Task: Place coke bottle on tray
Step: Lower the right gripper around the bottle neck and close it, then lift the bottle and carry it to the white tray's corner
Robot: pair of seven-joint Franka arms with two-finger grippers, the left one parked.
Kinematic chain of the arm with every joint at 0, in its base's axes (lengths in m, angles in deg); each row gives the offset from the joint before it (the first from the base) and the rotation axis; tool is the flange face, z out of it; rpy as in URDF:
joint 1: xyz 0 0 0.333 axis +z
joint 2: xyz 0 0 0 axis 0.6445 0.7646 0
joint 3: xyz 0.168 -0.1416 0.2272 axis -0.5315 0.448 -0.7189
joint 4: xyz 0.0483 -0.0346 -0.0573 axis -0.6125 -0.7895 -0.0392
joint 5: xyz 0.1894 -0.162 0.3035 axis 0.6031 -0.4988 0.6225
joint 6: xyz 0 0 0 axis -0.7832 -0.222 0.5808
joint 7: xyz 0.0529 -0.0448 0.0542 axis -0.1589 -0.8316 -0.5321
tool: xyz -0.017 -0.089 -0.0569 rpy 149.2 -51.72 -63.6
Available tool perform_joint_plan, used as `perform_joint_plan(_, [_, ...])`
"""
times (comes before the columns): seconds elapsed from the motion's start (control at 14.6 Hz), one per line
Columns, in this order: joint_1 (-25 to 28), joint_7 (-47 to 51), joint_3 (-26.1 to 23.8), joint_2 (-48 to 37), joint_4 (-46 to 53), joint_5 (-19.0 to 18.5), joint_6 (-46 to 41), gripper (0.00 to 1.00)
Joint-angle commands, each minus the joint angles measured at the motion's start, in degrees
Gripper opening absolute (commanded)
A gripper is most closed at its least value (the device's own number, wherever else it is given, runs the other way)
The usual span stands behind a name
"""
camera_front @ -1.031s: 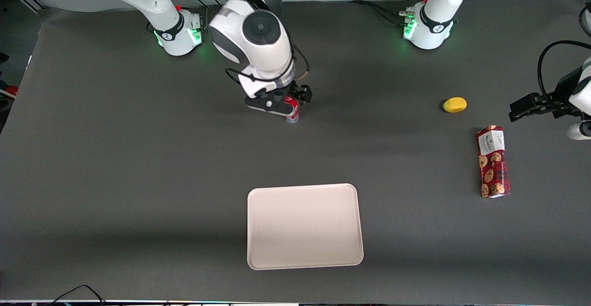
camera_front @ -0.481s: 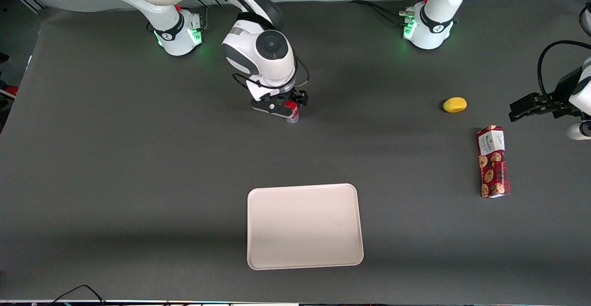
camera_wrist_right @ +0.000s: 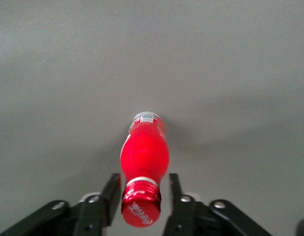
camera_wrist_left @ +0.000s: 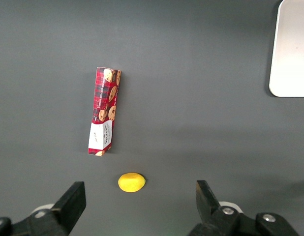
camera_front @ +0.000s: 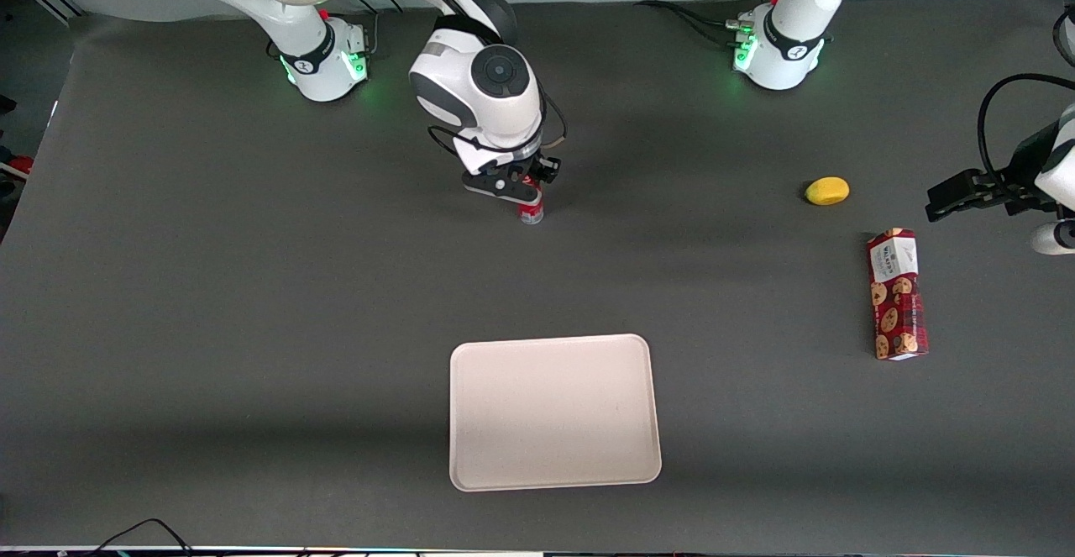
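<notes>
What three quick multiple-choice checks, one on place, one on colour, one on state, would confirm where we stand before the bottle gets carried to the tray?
1. Where does the coke bottle stand?
A. On the tray
B. On the dark table, farther from the front camera than the tray
C. On the cookie box

2. What colour is the small rounded object near the cookie box?
A. Yellow
B. Green
C. Blue

3. How is the gripper placed?
A. Hovering over the tray
B. Parked away from every object
C. Down at the bottle, one finger on each side of its neck

Answers:
1 B, the tray is bare and the bottle stands upright on the table.
2 A, it shows yellow in both the front and left wrist views.
3 C, the right wrist view shows the fingers flanking the neck just under the red cap.
</notes>
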Motion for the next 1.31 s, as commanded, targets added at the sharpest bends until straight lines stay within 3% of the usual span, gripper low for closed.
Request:
perform_joint_plan(0.0, [-0.73,1.12,-0.65,-1.56,-1.23,-1.5,0.5,0.0])
perform_joint_plan(0.27, [-1.34,-2.57,-0.65,-2.26,1.57,-1.5,-0.55,0.0])
perform_joint_plan(0.55, [-1.08,-4.94,-0.74,-1.91,13.33,-1.32,-10.64,0.0])
perform_joint_plan(1.03, [-1.69,-23.19,0.92,0.02,36.19,-0.97,-29.98,0.0])
perform_joint_plan(1.24, [-1.61,-33.65,6.45,1.25,41.3,-0.8,-31.41,0.0])
